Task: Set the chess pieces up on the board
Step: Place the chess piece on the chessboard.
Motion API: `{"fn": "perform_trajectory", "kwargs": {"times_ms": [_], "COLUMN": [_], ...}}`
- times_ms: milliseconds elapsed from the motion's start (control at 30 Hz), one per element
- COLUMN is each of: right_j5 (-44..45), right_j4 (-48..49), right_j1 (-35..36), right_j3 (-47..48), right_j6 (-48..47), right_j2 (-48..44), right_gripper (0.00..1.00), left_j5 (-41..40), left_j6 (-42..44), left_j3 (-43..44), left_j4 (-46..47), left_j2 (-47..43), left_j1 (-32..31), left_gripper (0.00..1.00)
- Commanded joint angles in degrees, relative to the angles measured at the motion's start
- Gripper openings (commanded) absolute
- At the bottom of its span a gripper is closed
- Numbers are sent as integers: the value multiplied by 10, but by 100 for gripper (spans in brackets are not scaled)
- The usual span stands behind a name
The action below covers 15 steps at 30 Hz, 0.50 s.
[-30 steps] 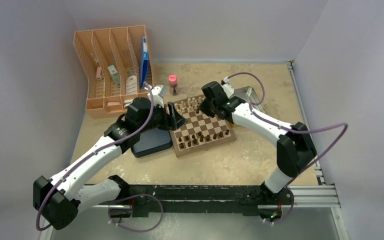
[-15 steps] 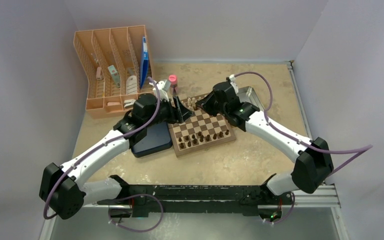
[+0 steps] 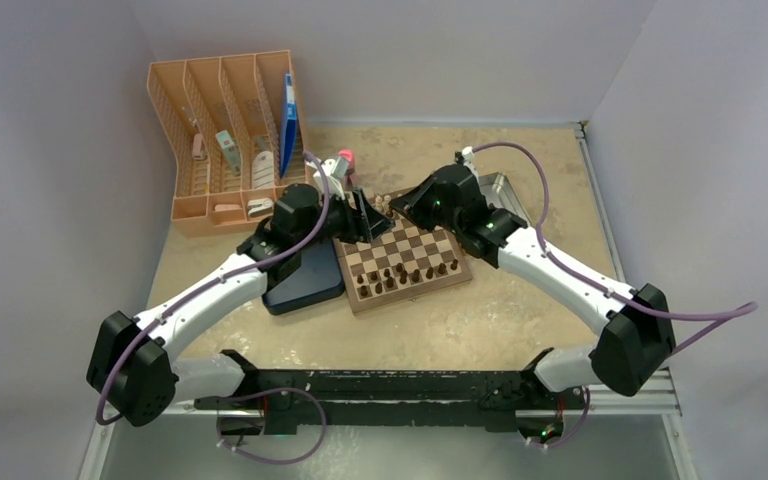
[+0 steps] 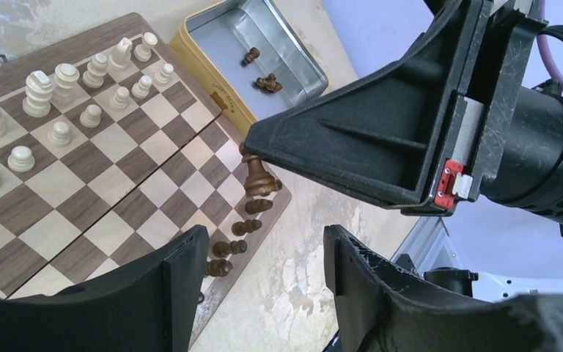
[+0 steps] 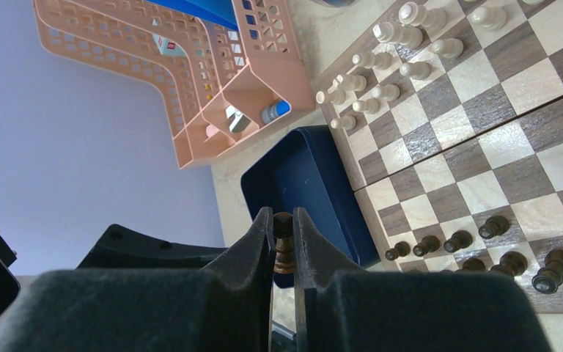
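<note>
A dark chess piece [image 5: 284, 253] hangs pinched upright between the closed fingers of the right gripper [image 5: 284, 218], aloft above the board [image 5: 484, 132]. We cannot tell which square lies under it. The left wrist view sets it near the board's edge, at the end of the dark rows on the tin side.

We judge the step in hand to be a handover: a piece is being brought over to the left gripper. The next move calls for closing the left gripper on it, and only then letting the right fingers part.

By our count, seven dark pieces [image 5: 493, 226] stand on the board in the right wrist view, four in the forward row and three behind, and the frame edge may hide more. Two further dark figures lie in the open tin [image 4: 220, 33] just beside the board. We count thirteen pale pieces [image 4: 66, 77] at the opposite end in the left wrist view.

The left gripper [image 4: 264, 235] hovers over the board with its fingers spread wide and nothing between them.

Beside the board lies one blue box [image 5: 304, 183]. One peach desk organizer [image 5: 212, 73] and one pink bottle [image 3: 345, 160] stand farther back on the table [image 3: 520, 310].
</note>
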Motion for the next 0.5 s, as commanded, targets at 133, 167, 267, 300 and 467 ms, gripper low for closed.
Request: {"fn": "perform_trajectory", "kwargs": {"times_ms": [133, 167, 267, 300, 467], "right_j5": [-17, -21, -27, -28, -34], "right_j4": [31, 33, 39, 40, 48], "right_j1": [3, 3, 3, 3, 3], "right_j3": [-15, -18, -22, -22, -24], "right_j6": [-7, -6, -5, -6, -5], "right_j2": [-31, -33, -33, -33, -30], "right_gripper": [4, 4, 4, 4, 4], "left_j5": [-11, -12, -9, -8, 0], "left_j6": [-2, -2, -2, -2, -2], "left_j3": [15, 13, 14, 15, 14], "left_j4": [56, 60, 60, 60, 63], "left_j2": [5, 5, 12, 15, 22], "left_j1": [1, 0, 1, 0, 0], "left_gripper": [54, 54, 53, 53, 53]}}
